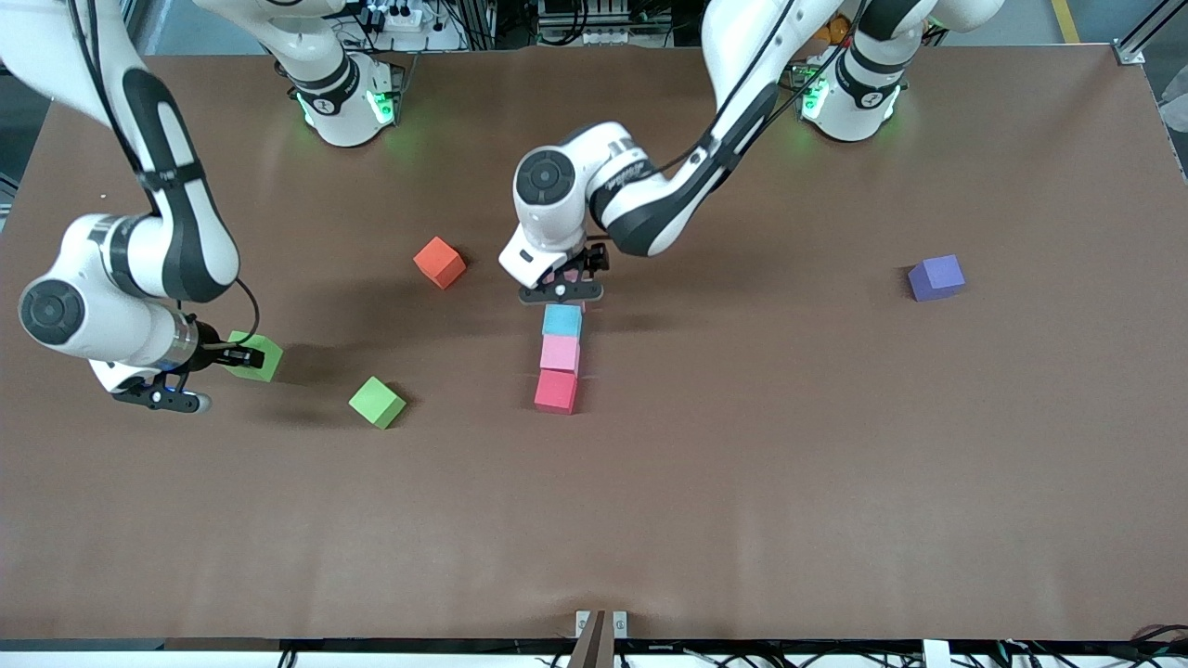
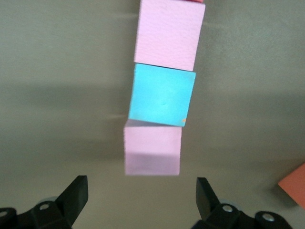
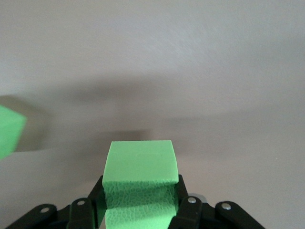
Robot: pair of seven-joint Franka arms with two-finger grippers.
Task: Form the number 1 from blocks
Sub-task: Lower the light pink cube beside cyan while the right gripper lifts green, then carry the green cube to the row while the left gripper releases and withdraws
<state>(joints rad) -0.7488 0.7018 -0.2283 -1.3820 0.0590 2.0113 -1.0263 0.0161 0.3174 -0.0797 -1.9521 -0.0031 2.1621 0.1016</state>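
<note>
Front view shows us a column of blocks in the middle of the table [image 1: 835, 482]: a crimson block [image 1: 556, 391] nearest the camera, then a pink block [image 1: 560, 353], a sky-blue block [image 1: 562, 320], and a second pink block [image 2: 152, 149] at the end toward the robots' bases, mostly hidden under the left gripper [image 1: 562, 289]. From the left wrist view we see that gripper's fingers spread wide, one on each side of that last pink block and clear of it, so we judge the block has been let go at the column's end. It sits slightly askew against the sky-blue one.

The column's long axis runs from the front camera toward the robots' bases, and that is the line any further block must join or branch from.

Our right gripper [image 1: 243, 357] is at the right arm's end of the table, pinching a green block [image 1: 258, 355]; in the right wrist view the fingers press on both its sides. It is lifted off the table. The column lies well apart from it, toward the table's middle, so we judge the right arm must carry its block that way.

Loose on the table are another green block [image 1: 377, 402] near the right gripper, an orange block [image 1: 439, 262] beside the column's upper end, and a purple block [image 1: 936, 277] toward the left arm's end. We see no containers.
</note>
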